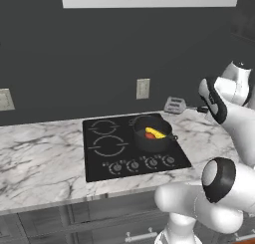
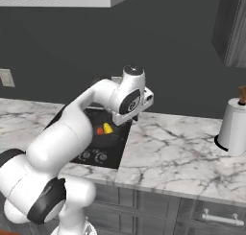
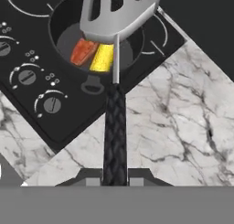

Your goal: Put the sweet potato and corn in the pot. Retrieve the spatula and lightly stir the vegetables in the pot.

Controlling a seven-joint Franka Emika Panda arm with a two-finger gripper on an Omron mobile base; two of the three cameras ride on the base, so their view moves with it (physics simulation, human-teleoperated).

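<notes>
1. Pot [image 1: 152,133]: stands on the right front burner of the black cooktop [image 1: 107,148], which is set into a marble counter [image 1: 40,163]. In the hand view the pot [image 3: 61,33] has a looped side handle facing the counter.
2. Sweet potato [image 3: 83,51]: lies on the pot floor, touching the corn [image 3: 103,57] side by side. From the left base view the corn [image 1: 156,133] lies just beside the sweet potato [image 1: 150,135]. Both also show past the arm in the right base view, corn [image 2: 108,128] and sweet potato [image 2: 100,130].
3. Spatula [image 3: 114,17]: slotted grey metal blade held above the pot, overlapping its rim in the hand view. A thin metal shank joins the blade to a black twisted handle that runs down between the fingertips.
4. Gripper [image 3: 114,182]: jaws clenched on the spatula handle. The blade end points away from the hand, toward the cooktop.
5. Arm: reaches over the counter at the cooktop's right edge.
6. Surroundings: dark wall behind the cooktop; paper towel roll [image 2: 234,126] on the counter well to the right; wall outlet [image 1: 143,88] above the cooktop.
</notes>
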